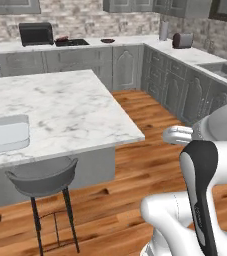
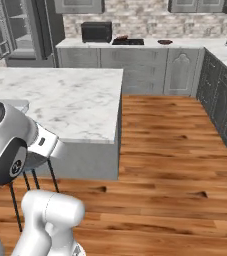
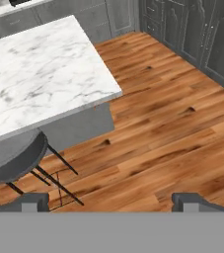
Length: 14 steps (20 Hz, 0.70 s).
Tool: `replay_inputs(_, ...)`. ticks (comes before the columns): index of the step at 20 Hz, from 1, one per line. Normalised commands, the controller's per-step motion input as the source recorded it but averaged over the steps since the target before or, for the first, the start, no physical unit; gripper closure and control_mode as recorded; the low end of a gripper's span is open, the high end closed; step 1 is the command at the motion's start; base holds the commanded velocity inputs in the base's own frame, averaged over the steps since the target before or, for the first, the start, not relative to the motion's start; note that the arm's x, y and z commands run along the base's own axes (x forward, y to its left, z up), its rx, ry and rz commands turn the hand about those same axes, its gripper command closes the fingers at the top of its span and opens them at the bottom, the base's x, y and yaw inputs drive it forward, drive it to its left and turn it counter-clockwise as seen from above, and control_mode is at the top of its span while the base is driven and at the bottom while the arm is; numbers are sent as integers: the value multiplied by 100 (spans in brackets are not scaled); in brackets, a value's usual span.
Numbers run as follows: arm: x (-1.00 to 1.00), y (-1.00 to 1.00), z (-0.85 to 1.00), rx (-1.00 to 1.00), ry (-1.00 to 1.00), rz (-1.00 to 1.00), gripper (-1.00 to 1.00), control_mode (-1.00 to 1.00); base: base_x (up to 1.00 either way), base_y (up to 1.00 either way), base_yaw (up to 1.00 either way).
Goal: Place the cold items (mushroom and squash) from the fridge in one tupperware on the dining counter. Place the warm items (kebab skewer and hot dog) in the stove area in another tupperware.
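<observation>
Marble island: I saw the white-veined dining counter (image 1: 65, 107) filling the left of both base views and the upper left of the hand view.
Tupperware: at the far left edge of the left base view one pale, shallow tupperware (image 1: 4, 136) sat on that counter, its inside looking bare from here; I could not tell whether a second one stood nearby.
Stool: a grey stool (image 1: 44, 178) on thin dark legs stood tucked just beside the counter's near edge, below the tupperware.
Floor: warm wooden boards (image 3: 168, 123) ran between the island and the cabinets.
Back wall: a black microwave (image 1: 36, 34) rested on the far counter, with the dark stove (image 1: 72, 42) just right of it.
Warm items: something small and dark lay on the stove (image 1: 62, 38), another dark shape (image 1: 107, 40) further right; too small for me to name.
Claw: my gripper (image 3: 111, 200) hung over the floor with its fingertips (image 3: 33, 201) spread wide apart, nothing between them.
</observation>
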Motion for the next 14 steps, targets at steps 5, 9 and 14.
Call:
replay_inputs(5,0,0,0,0,0,0,-100,100,42,-95,0)
replay_inputs(9,0,0,0,0,0,0,-100,100,71,-89,0)
replay_inputs(14,0,0,0,0,0,0,-100,100,95,-67,0)
